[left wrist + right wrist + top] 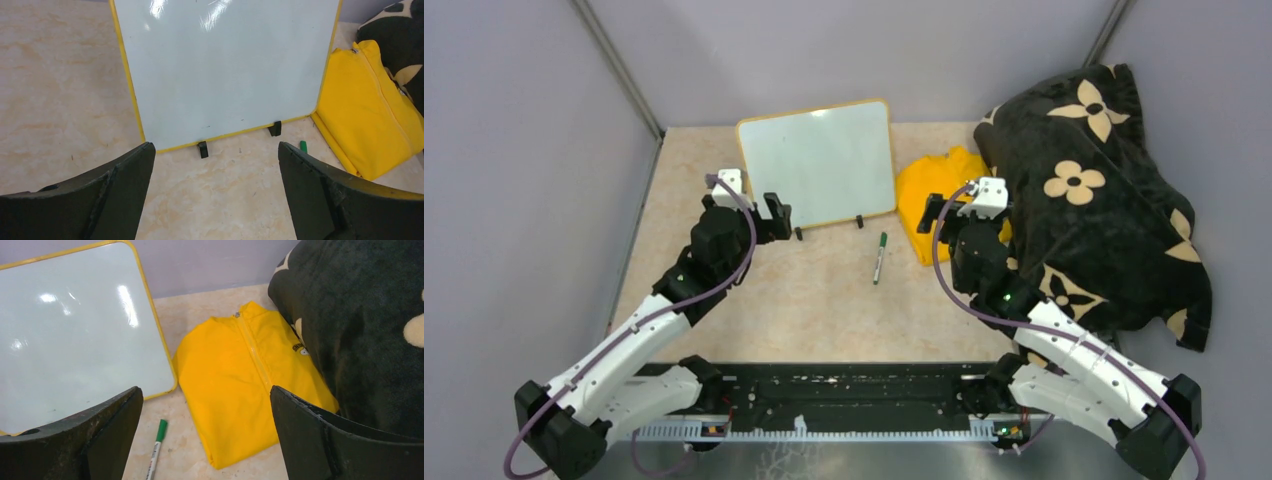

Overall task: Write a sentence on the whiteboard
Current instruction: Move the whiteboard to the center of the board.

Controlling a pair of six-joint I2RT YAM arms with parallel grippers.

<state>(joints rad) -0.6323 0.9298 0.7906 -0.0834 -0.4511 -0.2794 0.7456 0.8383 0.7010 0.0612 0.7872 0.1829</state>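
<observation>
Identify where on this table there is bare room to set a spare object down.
Free: the table strip left of the whiteboard, and the broad patch in front of the board, left of the marker. Crowded: the right, where the yellow jacket and black floral blanket lie.

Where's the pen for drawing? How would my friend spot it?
Find the white board standing at the back of the table. Just in front of its right foot, beside the folded yellow jacket, lies a thin marker. It is the only skinny white stick with a green cap.
</observation>
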